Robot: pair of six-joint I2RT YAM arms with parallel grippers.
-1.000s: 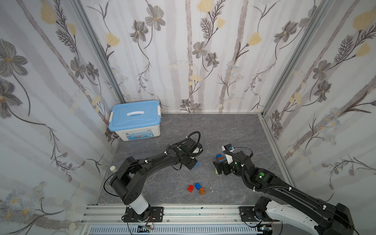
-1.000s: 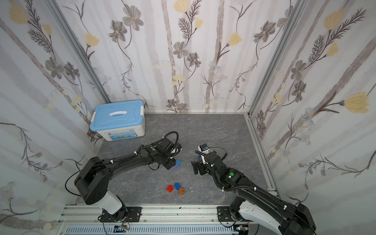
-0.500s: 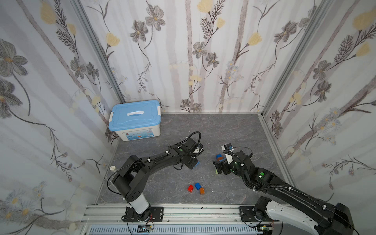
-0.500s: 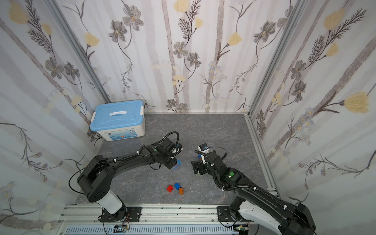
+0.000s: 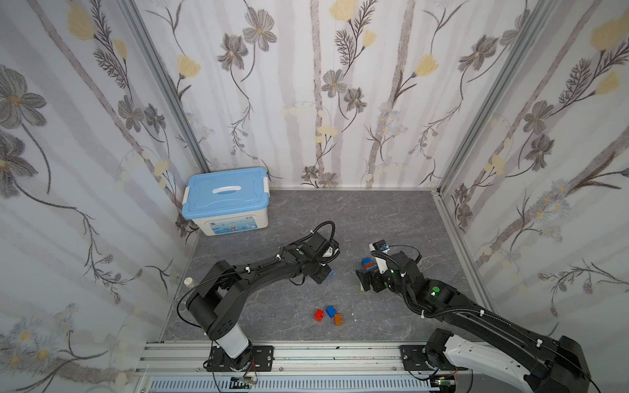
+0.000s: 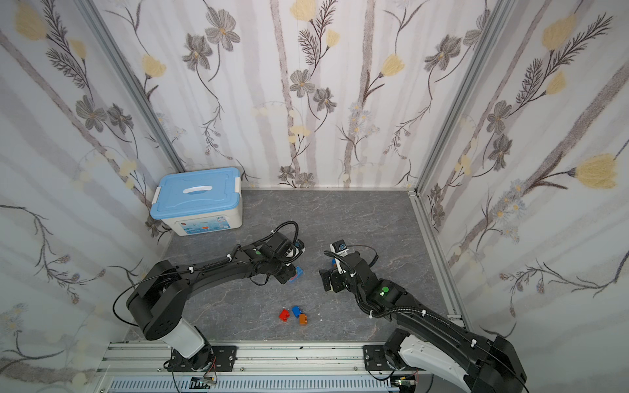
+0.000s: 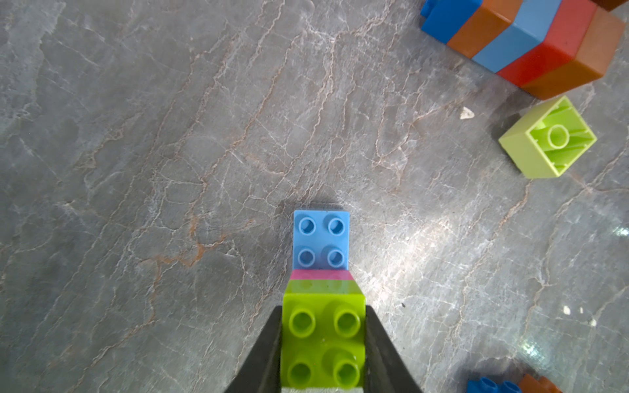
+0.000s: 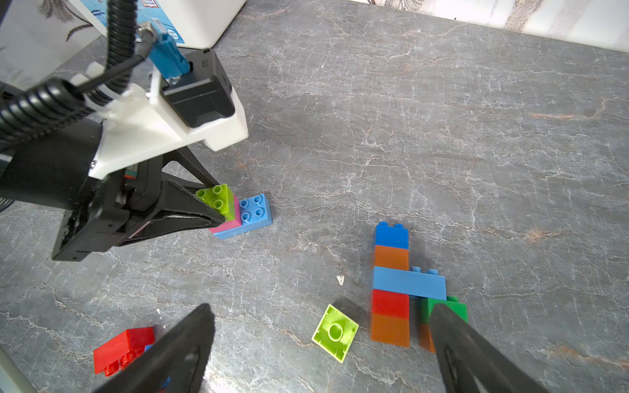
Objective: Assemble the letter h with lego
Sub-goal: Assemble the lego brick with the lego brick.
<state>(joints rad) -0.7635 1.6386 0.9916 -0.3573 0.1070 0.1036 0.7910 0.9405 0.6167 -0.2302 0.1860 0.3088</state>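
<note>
My left gripper (image 7: 323, 309) is shut on a lime brick (image 7: 323, 343). That brick sits on a pink brick (image 7: 321, 275), which is stacked on one end of a long light-blue brick (image 7: 321, 238) resting on the floor. The right wrist view shows the same stack (image 8: 253, 211) in the left gripper (image 8: 212, 204). A flat assembly (image 8: 391, 285) of blue, orange, light-blue, red and orange lego lies nearby, with a green brick (image 8: 439, 308) under its light-blue arm. My right gripper (image 8: 321, 314) hangs open above a loose upside-down lime brick (image 8: 335, 331).
Red (image 5: 319, 315), blue (image 5: 331, 311) and orange (image 5: 338, 319) bricks lie loose near the front rail. A white storage box with a light-blue lid (image 5: 226, 200) stands in the back left corner. Papered walls close in three sides.
The left arm's elbow has shifted slightly while its gripper stays on the stack. The right arm has moved slightly to the left.
</note>
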